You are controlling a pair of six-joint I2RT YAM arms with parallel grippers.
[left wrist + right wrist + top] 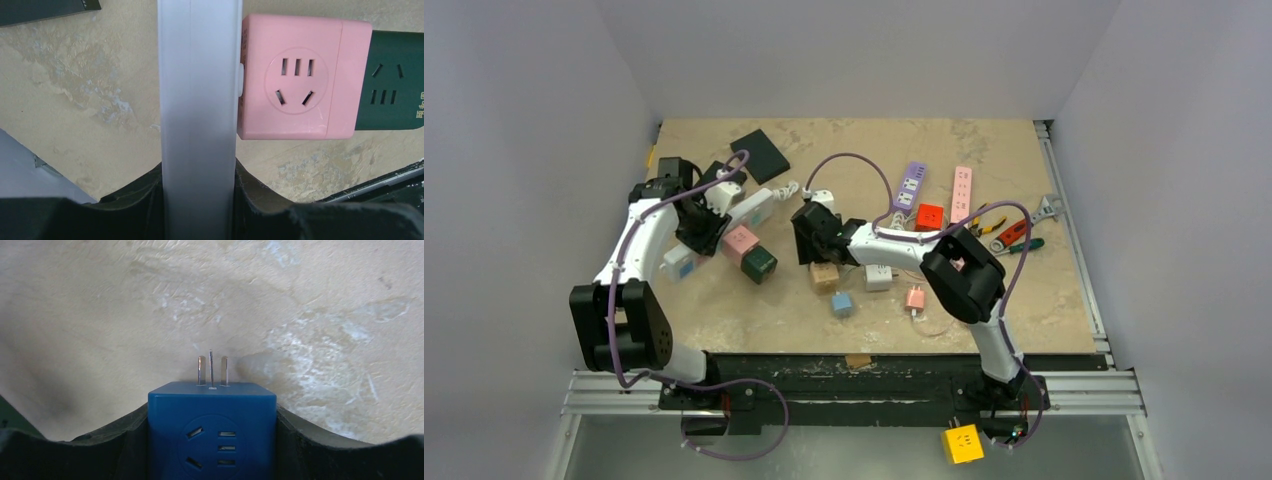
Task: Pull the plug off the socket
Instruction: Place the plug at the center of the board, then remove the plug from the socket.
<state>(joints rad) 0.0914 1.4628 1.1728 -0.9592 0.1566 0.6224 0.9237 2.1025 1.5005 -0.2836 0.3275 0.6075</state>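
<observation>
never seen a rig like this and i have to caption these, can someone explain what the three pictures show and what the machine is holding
These are two robot arms bolted to the near edge of a tan table, each ending in a two-finger gripper. The wide picture comes from a fixed camera above and behind them; the two close-ups come from a camera on each wrist. The left gripper is closed on a long white plastic power strip; a pink cube-shaped socket adapter sits against its side, with a dark green cube adapter beyond it. The right gripper is closed on a blue cube adapter, its metal prongs bare. Also lying around: more cube adapters, a purple power strip, a pink power strip, a black square pad and hand tools.
</observation>
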